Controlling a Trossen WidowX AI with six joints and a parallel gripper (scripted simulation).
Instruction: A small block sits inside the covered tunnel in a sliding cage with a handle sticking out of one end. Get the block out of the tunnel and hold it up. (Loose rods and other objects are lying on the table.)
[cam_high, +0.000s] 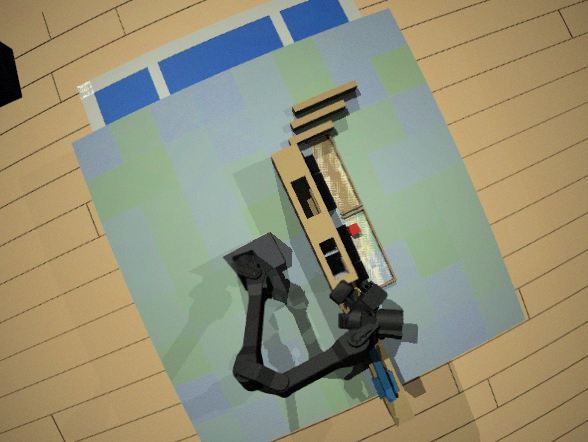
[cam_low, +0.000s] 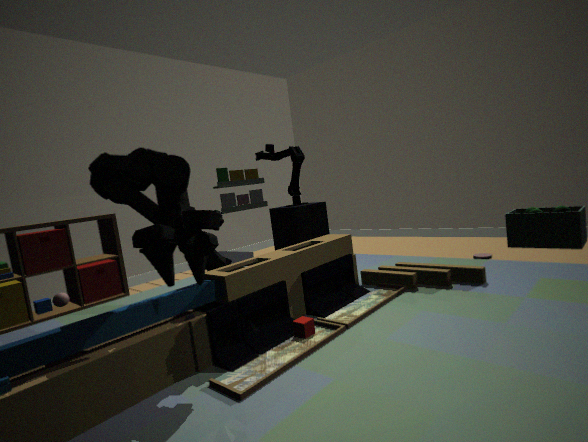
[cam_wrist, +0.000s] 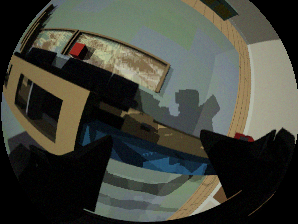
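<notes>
Dim grey walls around you; behind the table (cam_high: 200, 145) (cam_low: 430, 370), the exterior view shows a second arm (cam_low: 295, 177) on a black pedestal (cam_low: 300, 225), plus a dark green planter (cam_low: 545, 227) at right. Table edges below as in the top view.

Your red block (cam_high: 354, 229) (cam_low: 304, 327) (cam_wrist: 78, 50) is outside the covered part, in the shallow tray (cam_high: 379, 245) (cam_low: 294, 362) (cam_wrist: 127, 45) along the tunnel's side facing the table's right edge. It sits near the divider between the tray's two sections.

Tunnel (cam_high: 320, 220) (cam_low: 295, 257) (cam_wrist: 75, 125): tan, two openings in its top, running lengthwise from near the upper edge toward the lower. Blue bar (cam_high: 384, 377) (cam_low: 175, 300) (cam_wrist: 150, 150) and tan rail extend from its lower end, past the table's lower edge.

Gripper (cam_high: 358, 294) (cam_low: 185, 283) (cam_wrist: 157, 137): wide open, nothing held. You have it pointing down at the blue bar, just beside the tunnel's lower end; contact with the bar, cannot tell.

Three rods (cam_high: 318, 115) (cam_low: 415, 276) lie side by side between the tunnel and the upper edge.
</notes>
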